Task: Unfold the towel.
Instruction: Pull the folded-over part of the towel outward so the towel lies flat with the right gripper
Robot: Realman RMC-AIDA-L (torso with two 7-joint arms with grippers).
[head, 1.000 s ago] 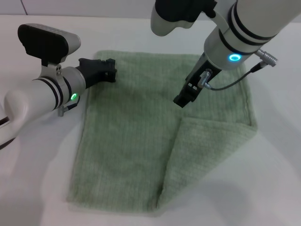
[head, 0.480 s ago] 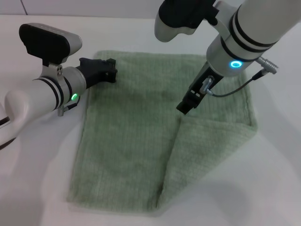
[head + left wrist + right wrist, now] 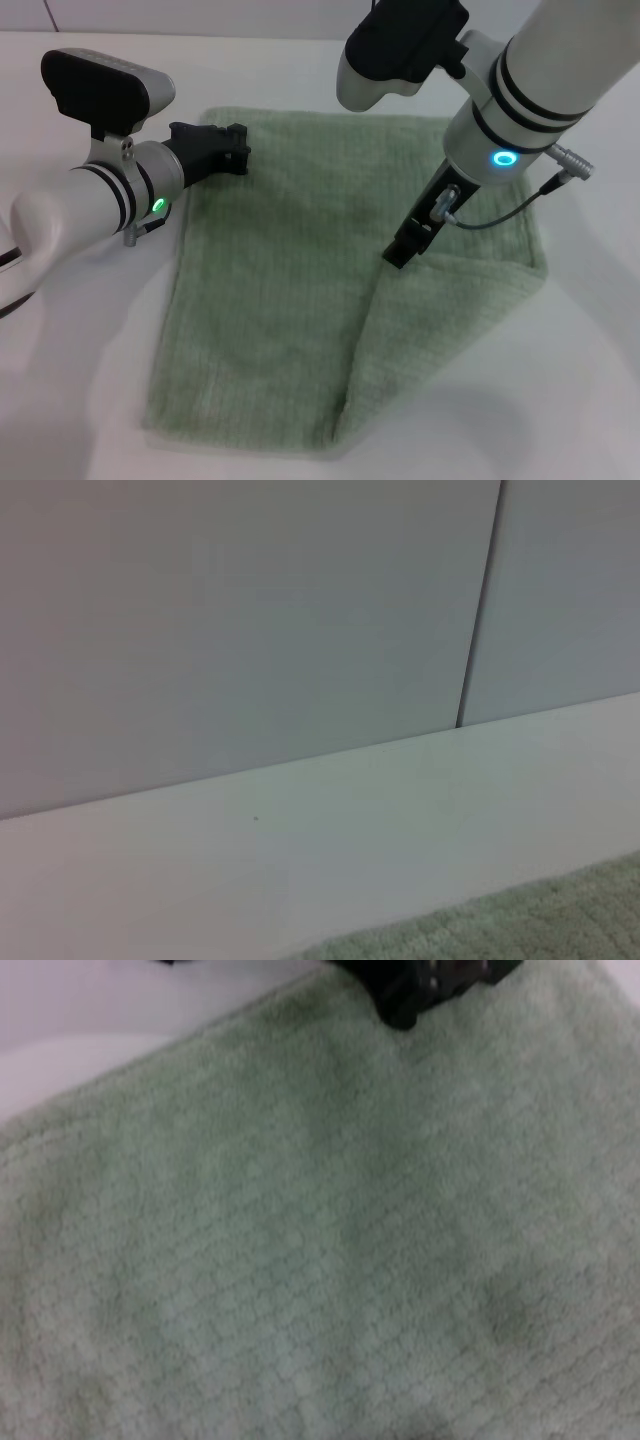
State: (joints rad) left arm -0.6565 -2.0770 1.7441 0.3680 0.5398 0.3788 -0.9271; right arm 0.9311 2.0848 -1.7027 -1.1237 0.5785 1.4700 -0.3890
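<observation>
Towel (image 3: pixel 280 290) lies spread on the white table (image 3: pixel 590 380), its near right part folded over in a triangular flap. Right gripper (image 3: pixel 402 248) points down at the flap's tip; left gripper (image 3: pixel 225 145) sits at the far left edge; jaw state unclear for both

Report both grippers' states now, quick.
Left gripper: at the towel's far left corner, holds nothing; open or closed cannot be told.
Right gripper: at the folded flap's tip; cannot be told.
</observation>
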